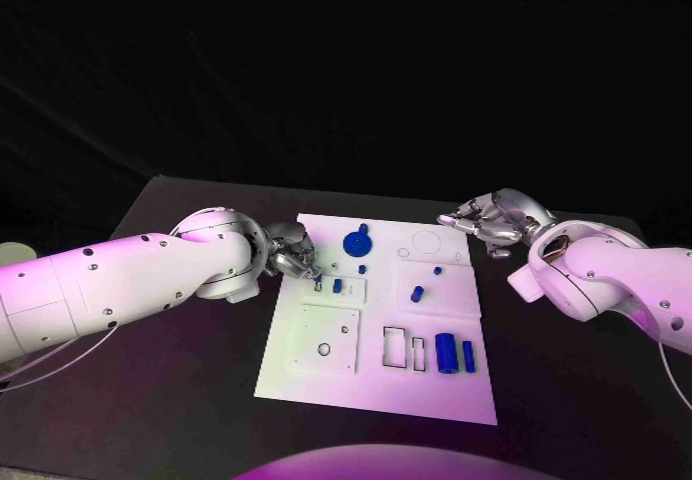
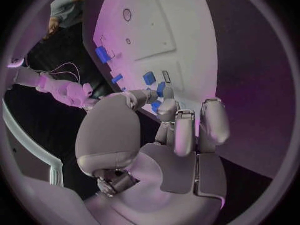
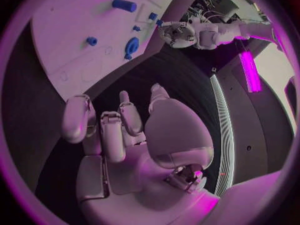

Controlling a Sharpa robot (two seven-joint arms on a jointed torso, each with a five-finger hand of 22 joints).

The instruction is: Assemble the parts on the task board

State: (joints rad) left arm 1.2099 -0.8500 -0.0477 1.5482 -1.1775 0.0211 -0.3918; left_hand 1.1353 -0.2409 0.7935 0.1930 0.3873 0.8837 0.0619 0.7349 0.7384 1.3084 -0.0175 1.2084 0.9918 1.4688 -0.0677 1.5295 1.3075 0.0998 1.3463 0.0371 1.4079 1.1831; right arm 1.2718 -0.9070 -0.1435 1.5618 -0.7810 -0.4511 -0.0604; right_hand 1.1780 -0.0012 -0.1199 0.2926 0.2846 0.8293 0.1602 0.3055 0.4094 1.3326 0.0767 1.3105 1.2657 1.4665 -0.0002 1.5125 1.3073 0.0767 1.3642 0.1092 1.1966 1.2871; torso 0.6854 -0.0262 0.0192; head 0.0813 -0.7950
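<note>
1. A robotics lab or test cell: a black table stands against a dark, curtain-like backdrop, with nothing domestic near it.
2. At the table's centre lies a white task board with cut recesses and small blue parts, a bench-test fixture.
3. Two white robot arms reach in over the table from either side of the board.
</note>
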